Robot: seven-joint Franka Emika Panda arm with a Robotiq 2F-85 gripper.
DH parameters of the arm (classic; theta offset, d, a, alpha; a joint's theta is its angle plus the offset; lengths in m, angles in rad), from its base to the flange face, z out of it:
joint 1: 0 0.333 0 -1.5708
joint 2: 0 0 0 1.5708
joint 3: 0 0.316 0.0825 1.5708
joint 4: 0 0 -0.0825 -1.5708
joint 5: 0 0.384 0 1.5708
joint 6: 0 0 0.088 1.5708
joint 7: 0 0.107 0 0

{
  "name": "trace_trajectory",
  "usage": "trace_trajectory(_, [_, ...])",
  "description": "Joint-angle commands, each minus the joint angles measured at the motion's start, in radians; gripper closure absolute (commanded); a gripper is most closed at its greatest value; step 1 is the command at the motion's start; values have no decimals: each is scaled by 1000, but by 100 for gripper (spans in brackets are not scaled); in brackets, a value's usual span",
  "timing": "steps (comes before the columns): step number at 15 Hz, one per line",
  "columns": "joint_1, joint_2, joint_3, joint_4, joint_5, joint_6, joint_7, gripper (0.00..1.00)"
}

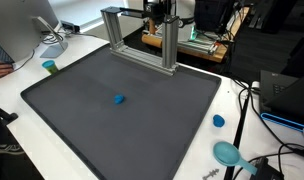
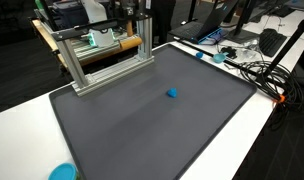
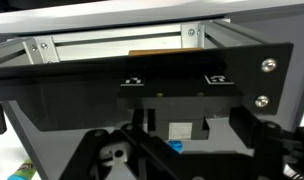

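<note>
A small blue object point(image 1: 119, 99) lies alone near the middle of a dark grey mat point(image 1: 82, 110); it shows in both exterior views point(image 2: 172, 93). In the wrist view it is a small blue speck point(image 3: 175, 146) far off, between my two black fingers. My gripper point(image 3: 177, 170) is open and empty, its fingers spread to the left and right at the bottom of the wrist view. The gripper is high behind an aluminium frame point(image 1: 142, 45), and only dark and white parts of the arm point(image 1: 160, 10) show above that frame. It touches nothing.
The aluminium frame point(image 2: 102, 60) stands at the mat's far edge. A teal scoop point(image 1: 228, 152), a small blue cap point(image 1: 219, 120) and a teal cup point(image 1: 50, 67) sit on the white table. Cables point(image 2: 257, 70) lie beside the mat. A monitor point(image 1: 22, 30) stands at one corner.
</note>
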Motion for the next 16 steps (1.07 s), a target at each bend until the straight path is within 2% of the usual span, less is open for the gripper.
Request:
trace_trajectory(1, [-13,11,7,-11,2,29,40,27])
trace_trajectory(3, [-15,17,10,-11,-4,23,44,19])
trace_trajectory(7, [-8,4,1,-16,-2,12,23,15])
trace_trajectory(9, [-3,1,-2,-20,1,19,12,39])
trace_trajectory(10, [-1,2,-3,-20,0,20,7,41])
trace_trajectory(13, [-2,4,-7,-18,-6,19,-5,62])
trace_trajectory(14, [2,4,-10,-15,-2,14,-14,65])
trace_trajectory(16, [9,10,-14,-9,2,2,-32,66])
